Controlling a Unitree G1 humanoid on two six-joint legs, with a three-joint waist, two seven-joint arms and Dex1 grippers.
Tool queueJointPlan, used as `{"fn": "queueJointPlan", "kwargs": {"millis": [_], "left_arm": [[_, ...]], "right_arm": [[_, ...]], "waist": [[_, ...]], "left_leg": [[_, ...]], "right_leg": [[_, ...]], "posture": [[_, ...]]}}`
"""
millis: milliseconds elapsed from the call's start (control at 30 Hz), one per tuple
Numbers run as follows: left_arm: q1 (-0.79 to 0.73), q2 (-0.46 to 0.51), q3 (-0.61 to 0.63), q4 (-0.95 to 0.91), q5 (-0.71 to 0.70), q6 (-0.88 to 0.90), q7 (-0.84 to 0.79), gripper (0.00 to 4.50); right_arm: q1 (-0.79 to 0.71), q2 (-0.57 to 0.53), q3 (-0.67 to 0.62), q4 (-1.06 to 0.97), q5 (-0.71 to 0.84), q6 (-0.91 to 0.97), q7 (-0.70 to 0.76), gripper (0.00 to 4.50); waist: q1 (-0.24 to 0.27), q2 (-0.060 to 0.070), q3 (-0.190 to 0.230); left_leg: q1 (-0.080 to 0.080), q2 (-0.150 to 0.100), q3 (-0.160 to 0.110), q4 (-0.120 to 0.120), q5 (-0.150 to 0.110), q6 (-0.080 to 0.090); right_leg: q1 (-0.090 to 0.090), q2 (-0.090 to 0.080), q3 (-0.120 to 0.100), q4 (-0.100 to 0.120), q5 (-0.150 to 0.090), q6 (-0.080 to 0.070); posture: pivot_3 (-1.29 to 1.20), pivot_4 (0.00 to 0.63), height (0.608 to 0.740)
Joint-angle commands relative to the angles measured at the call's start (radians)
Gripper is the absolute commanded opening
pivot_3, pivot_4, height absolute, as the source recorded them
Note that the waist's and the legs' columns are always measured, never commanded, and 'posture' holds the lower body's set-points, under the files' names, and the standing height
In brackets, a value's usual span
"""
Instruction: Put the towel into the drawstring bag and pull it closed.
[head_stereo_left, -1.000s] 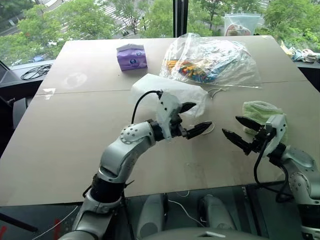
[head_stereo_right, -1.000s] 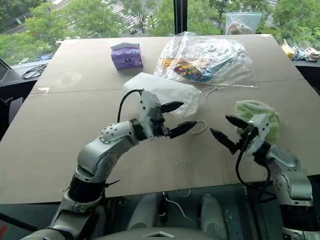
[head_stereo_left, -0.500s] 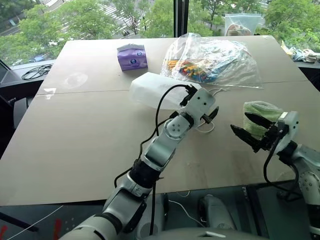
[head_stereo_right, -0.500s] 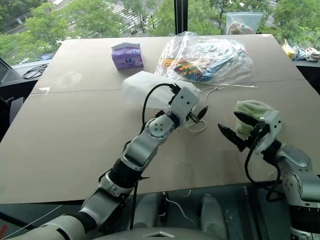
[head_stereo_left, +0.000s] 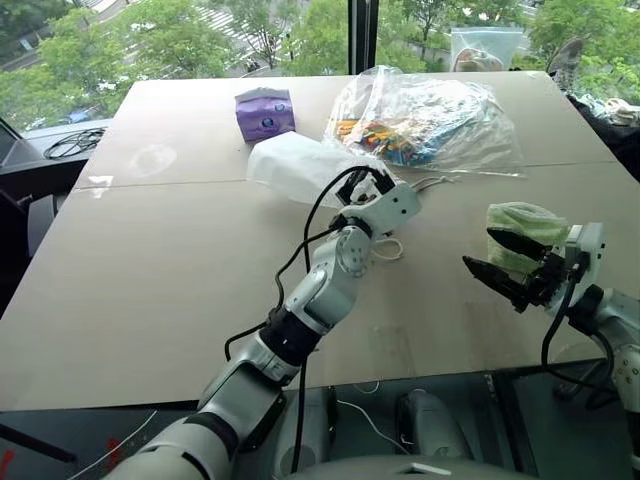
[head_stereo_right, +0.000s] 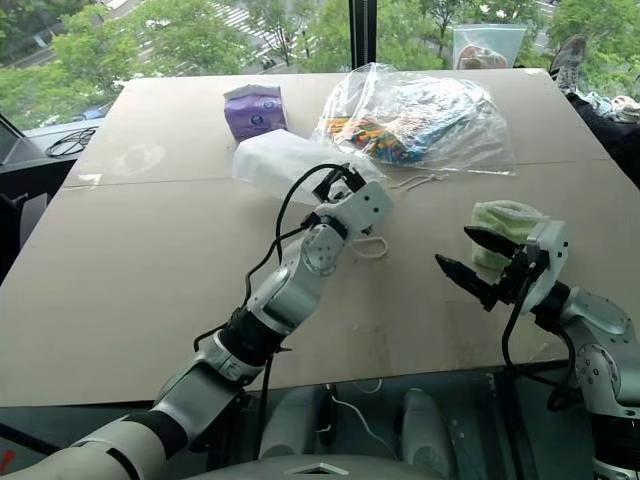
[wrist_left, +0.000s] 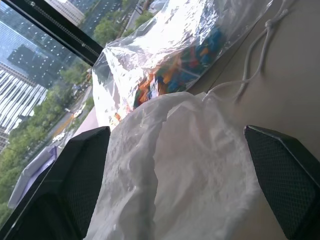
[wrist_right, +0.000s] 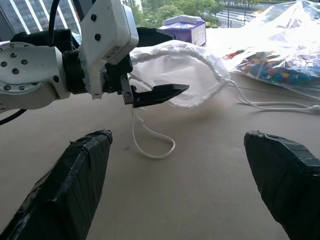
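Left gripper (wrist_right: 152, 75) has its two black fingers spread wide and holds nothing; it points at the gathered mouth of the drawstring bag (wrist_left: 185, 165), which bulges between its fingers in the left wrist view. The bag lies on the table (head_stereo_left: 150, 280) between the purple box (head_stereo_left: 264, 113) and the clear plastic bag of colourful items (head_stereo_left: 425, 120), its thin white cords (wrist_right: 150, 140) looped loose on the tabletop just beside the gripper. That fabric looks thin, limp and very light, so it would likely slide or crumple if pushed; pinching the puckered rim near the cords seems the surest hold. Right gripper (head_stereo_right: 470, 260) is also wide open and empty, just beside the towel (head_stereo_left: 520, 228), which is soft and fluffy and should compress easily under a pinch across its fold.
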Motion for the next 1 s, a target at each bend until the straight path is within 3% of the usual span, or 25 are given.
{"fn": "queueJointPlan", "kwargs": {"millis": [33,500,600,800,867,1000], "left_arm": [[0.004,-0.014,0.033,-0.064,0.068,0.023,0.047,4.42],[0.132,0.001,0.116,-0.170,0.119,0.032,0.041,4.42],[0.128,-0.002,0.128,-0.173,0.120,0.027,0.037,3.62],[0.125,-0.004,0.137,-0.171,0.124,0.013,0.025,0.76],[0.123,-0.010,0.145,-0.168,0.116,0.005,0.023,0.07],[0.121,-0.026,0.162,-0.167,0.106,0.006,0.019,0.07]], "right_arm": [[-0.008,-0.010,-0.006,-0.026,0.003,-0.010,0.016,4.50],[-0.032,-0.015,0.010,-0.015,-0.014,-0.008,0.032,4.50],[-0.043,-0.012,0.015,-0.010,-0.015,-0.009,0.037,4.50],[-0.052,-0.003,0.020,-0.017,-0.012,-0.011,0.034,4.50],[-0.048,0.001,0.024,-0.024,-0.010,-0.008,0.032,4.50],[-0.040,0.007,0.028,-0.037,-0.011,-0.010,0.028,4.50]], "waist": [[0.001,0.000,0.000],[0.002,0.000,0.000],[0.001,0.000,0.000],[0.001,0.000,0.000],[0.001,0.000,0.000],[0.001,0.000,0.000]], "left_leg": [[0.000,0.000,0.000,0.000,0.000,0.000],[-0.001,0.000,-0.001,0.000,0.000,0.000],[-0.001,0.000,-0.001,0.001,0.000,0.000],[0.000,0.000,-0.001,0.001,0.000,0.000],[-0.001,0.000,-0.001,0.001,0.000,0.000],[-0.001,0.000,-0.001,0.001,0.000,0.000]], "right_leg": [[0.000,0.000,0.000,0.000,0.000,-0.001],[0.000,0.000,-0.001,0.001,0.001,-0.001],[0.000,0.000,-0.001,0.001,0.001,-0.001],[0.000,0.000,-0.001,0.001,0.002,0.000],[0.000,0.000,-0.001,0.001,0.003,0.002],[0.000,0.000,-0.001,0.001,0.003,0.002]], "posture": [[0.00,0.150,0.740],[0.00,0.150,0.740],[0.00,0.150,0.740],[0.00,0.150,0.740],[0.00,0.150,0.740],[0.00,0.150,0.740]]}}
